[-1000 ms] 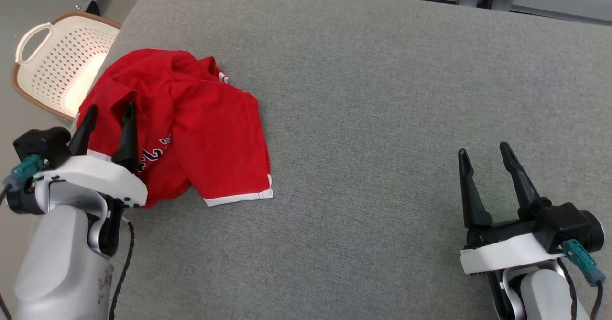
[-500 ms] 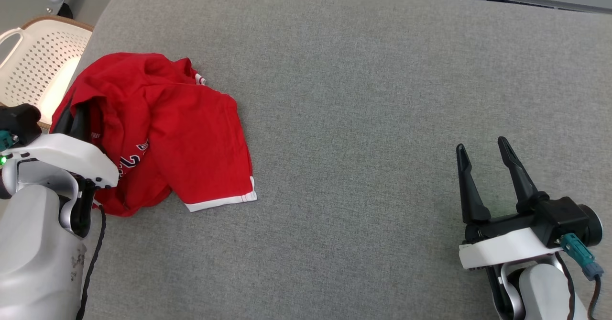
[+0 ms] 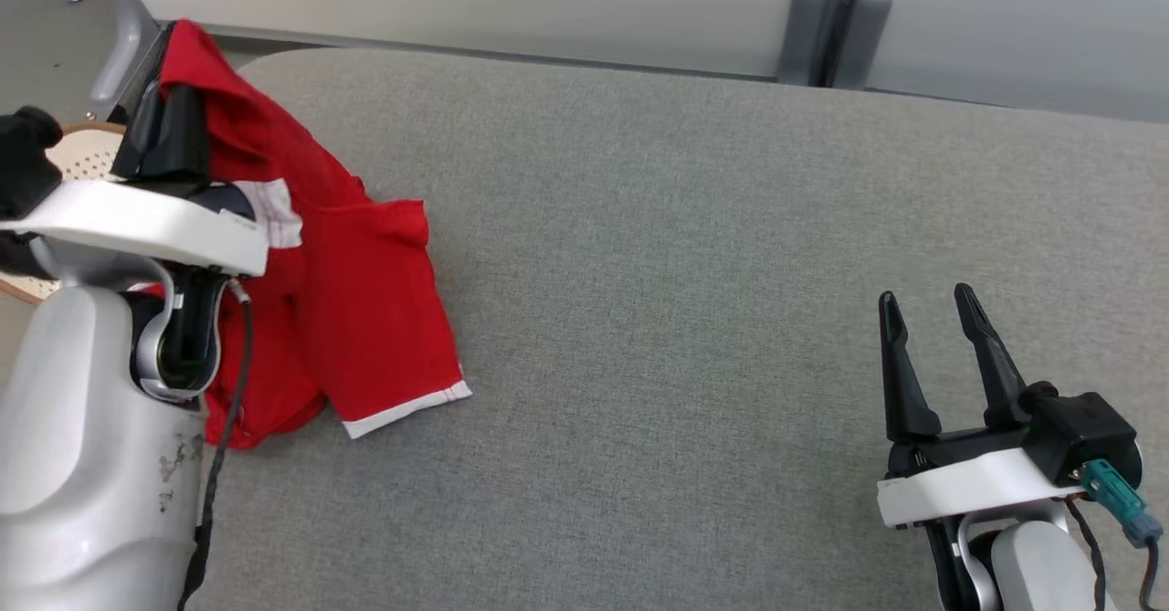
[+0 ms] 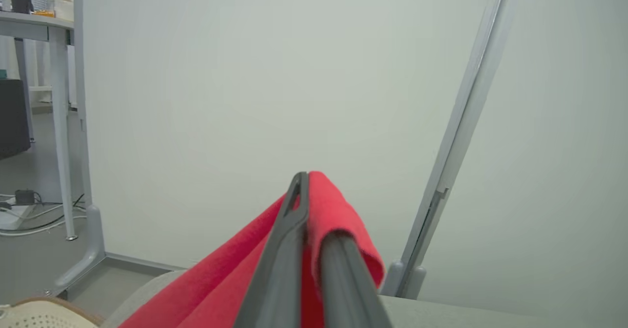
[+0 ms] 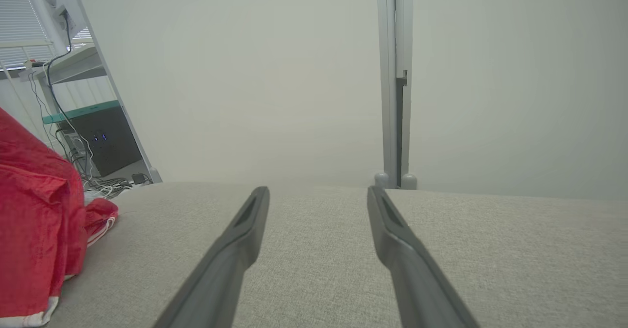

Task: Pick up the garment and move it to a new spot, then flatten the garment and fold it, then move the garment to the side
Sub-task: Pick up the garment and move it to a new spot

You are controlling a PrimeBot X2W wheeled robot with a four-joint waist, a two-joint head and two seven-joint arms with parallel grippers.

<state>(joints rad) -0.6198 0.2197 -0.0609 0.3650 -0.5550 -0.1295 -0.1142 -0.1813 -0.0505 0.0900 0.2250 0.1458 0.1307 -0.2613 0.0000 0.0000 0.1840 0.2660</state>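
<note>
Red cloth is hanging from the left hand (image 3: 170, 107), whose two dark fingers are pressing together on a fold of the garment (image 3: 365, 300). In the left wrist view the fabric is draping over the tip of one finger and running down between the pair. The hand is holding that fold raised near the far left corner of the bench (image 3: 694, 227), and the shirt is sloping down from it toward the robot. Its lower part is lying on the grey padded top at the left side, with a white-trimmed hem spreading out on the surface and another white-edged strip showing just beside the pale shell of the wrist.

The right hand (image 3: 924, 299) is hovering at the near right of the bench, well apart from the garment, its fingers standing wide apart and pointing away from the robot over bare grey fabric. It is not touching the surface. In the right wrist view the shirt is showing at the left edge as a red bulk with white trim at its foot.

A cream perforated basket (image 3: 80, 143) is peeking out behind the left arm, off the bench's left edge, and a grey post (image 3: 826, 17) is standing against the pale wall beyond.
</note>
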